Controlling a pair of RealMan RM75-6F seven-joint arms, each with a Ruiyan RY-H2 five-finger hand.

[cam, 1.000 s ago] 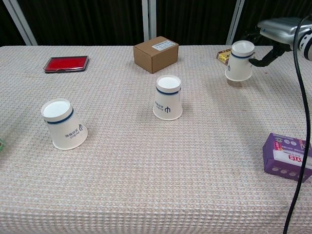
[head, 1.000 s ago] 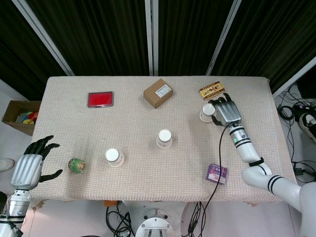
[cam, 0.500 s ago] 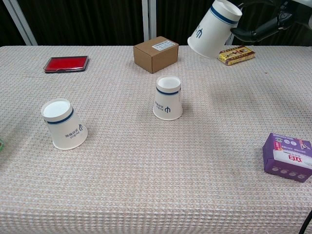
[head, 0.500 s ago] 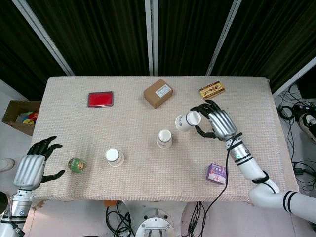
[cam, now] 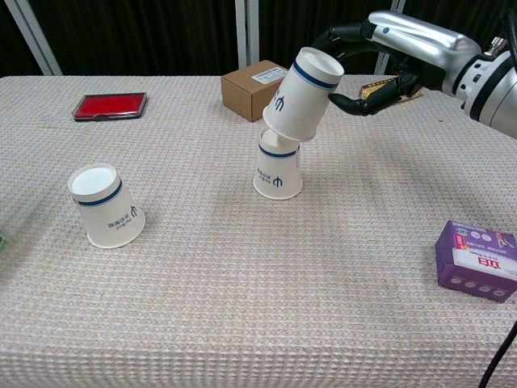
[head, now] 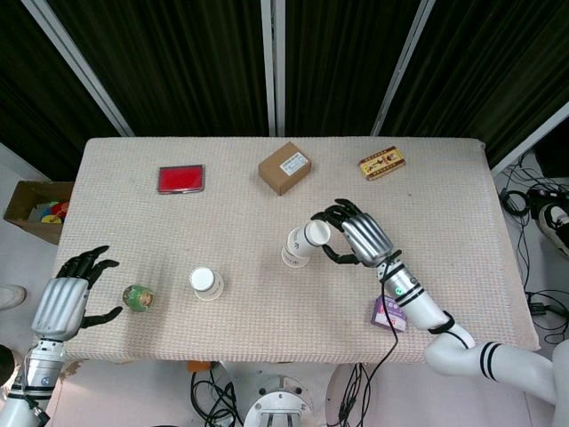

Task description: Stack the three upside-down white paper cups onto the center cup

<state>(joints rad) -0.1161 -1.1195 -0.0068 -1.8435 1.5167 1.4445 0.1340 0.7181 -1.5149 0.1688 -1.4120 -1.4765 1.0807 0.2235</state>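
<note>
My right hand [head: 356,238] [cam: 386,58] holds an upside-down white paper cup [cam: 299,95] [head: 310,237], tilted, with its rim partly over the top of the centre cup [cam: 278,173] [head: 292,256]. The centre cup stands upside down in the middle of the table. A third white cup [cam: 106,205] [head: 205,283] stands upside down at the front left. My left hand [head: 64,301] hovers open off the table's front left corner, holding nothing; the chest view does not show it.
A brown cardboard box [head: 284,167] and a red flat case [head: 180,179] lie at the back. A yellow-red packet [head: 382,164] is at the back right. A purple box [cam: 479,260] sits front right, a small green figure [head: 137,297] front left.
My right hand has carried its cup from the back right down and left, until the cup's rim meets the top of the centre cup. The left hand shifted only slightly.
</note>
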